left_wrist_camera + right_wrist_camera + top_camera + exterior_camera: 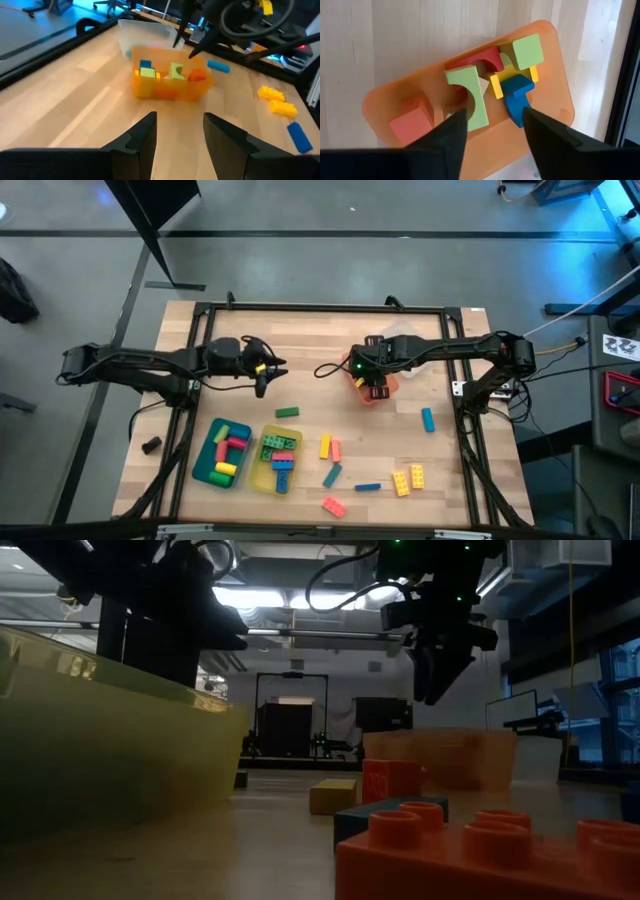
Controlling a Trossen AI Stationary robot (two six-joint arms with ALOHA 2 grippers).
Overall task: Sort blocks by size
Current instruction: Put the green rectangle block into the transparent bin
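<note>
- The wooden table (pixel 300 350) carries three filled trays: a teal tray (pixel 205 465) and a yellow tray (pixel 262 477) side by side near the front, and an orange tray (pixel 385 100) farther back under the right arm.
- The right gripper (pixel 492 131) hangs directly over the orange tray, its fingers spread with nothing between them; below lie arched pieces in green (pixel 470 97), red (pixel 482 59) and blue (pixel 516 97), plus a pink-red cube (pixel 410 122).
- The left gripper (pixel 179 136) hovers above bare wood to the left, fingers parted and empty, facing the orange tray.
- Loose blocks (pixel 405 478) are scattered at the front right: yellow, pink, teal and blue bars, and a green bar (pixel 288 412) near the middle.
- These bricks look light, rigid and smooth-sided, so likely to skid if nudged; pinching across the two flat long sides, mid-length, seems the safest hold.
</note>
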